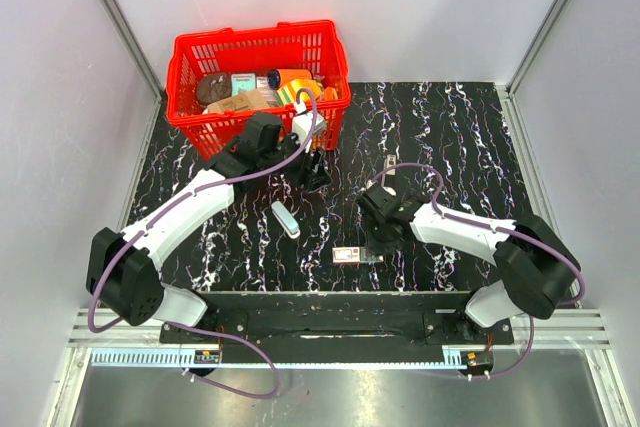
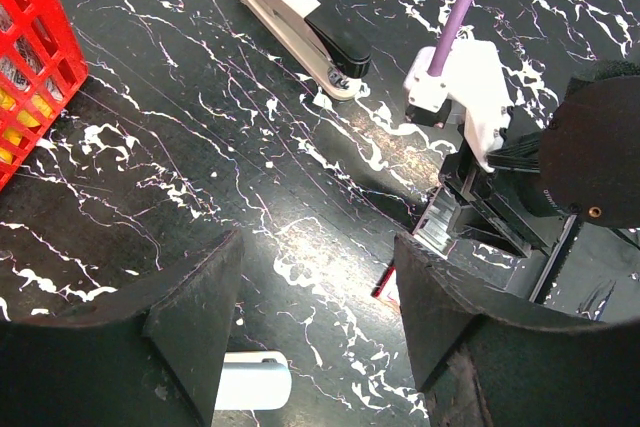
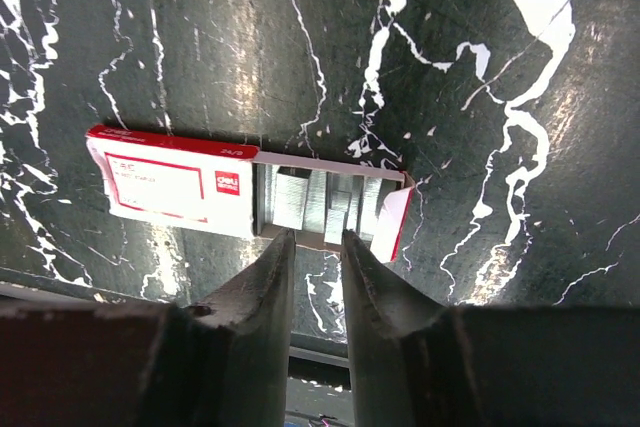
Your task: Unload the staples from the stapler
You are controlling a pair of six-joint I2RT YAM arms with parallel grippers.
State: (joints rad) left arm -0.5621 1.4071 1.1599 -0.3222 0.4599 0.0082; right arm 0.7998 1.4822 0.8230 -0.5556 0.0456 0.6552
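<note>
Roughly mid-tabletop, a little toward the right edge, the stapler (image 1: 388,169) lies flat, clear of both arms. The left tool (image 2: 318,247) hangs with its fingers spread wide and nothing between them, left of the stapler and nearer the basket (image 1: 200,47) in the far left corner. The right tool (image 3: 318,237) hovers near the near edge, its fingers a narrow slit apart and pinching nothing, at the side of an open box (image 3: 180,182) showing staples (image 3: 320,202).
</note>
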